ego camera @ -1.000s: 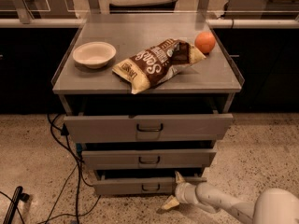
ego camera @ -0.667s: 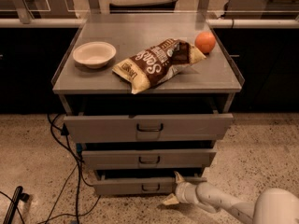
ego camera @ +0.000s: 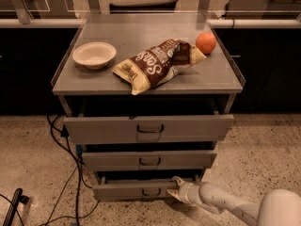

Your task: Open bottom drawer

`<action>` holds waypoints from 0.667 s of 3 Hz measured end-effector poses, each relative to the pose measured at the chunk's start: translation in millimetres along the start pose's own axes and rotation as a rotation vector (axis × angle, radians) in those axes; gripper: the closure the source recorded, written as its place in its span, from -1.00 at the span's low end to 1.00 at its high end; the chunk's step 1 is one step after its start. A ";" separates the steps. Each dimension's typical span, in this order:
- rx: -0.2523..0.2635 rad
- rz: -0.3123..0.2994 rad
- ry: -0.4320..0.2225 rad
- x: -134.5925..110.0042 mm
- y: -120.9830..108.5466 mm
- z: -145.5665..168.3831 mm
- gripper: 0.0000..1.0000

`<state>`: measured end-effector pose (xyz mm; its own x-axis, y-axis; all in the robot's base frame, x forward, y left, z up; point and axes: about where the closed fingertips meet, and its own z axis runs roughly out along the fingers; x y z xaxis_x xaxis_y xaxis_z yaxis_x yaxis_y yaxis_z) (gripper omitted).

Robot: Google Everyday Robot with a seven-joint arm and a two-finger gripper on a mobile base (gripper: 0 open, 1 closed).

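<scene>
reaching arm: white, jointed, enters from the lower right corner, runs low over the floor, points left toward the cabinet
gripper: at the right end of the bottom drawer's front, right of its handle
fingers: partly open and closing, one tip up near the front's top edge, the other down near its bottom edge; nothing clenched between them; contact with the front cannot be told
bottom drawer: lowest of three grey drawers, low flat front, small dark centre pull; a dark gap shows above the front
middle drawer: like handle, front standing out past the bottom one
top drawer: tallest, widest front, standing out furthest
counter: grey top carrying a pale bowl at left, a brown chip bag lying at centre, an orange just beside the bag's right end
cables: dark, trailing on the floor left of the cabinet
hidden or cut off: drawer insides in shadow; arm's base cropped at the lower right
</scene>
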<state>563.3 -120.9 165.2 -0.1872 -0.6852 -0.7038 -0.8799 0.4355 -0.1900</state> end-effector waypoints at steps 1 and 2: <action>0.000 0.000 0.000 -5.3 -2.9 -6.9 0.75; 0.000 0.000 0.000 -8.4 -6.6 -13.3 1.00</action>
<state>564.9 -125.8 181.4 -0.1872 -0.6852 -0.7039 -0.8800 0.4354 -0.1899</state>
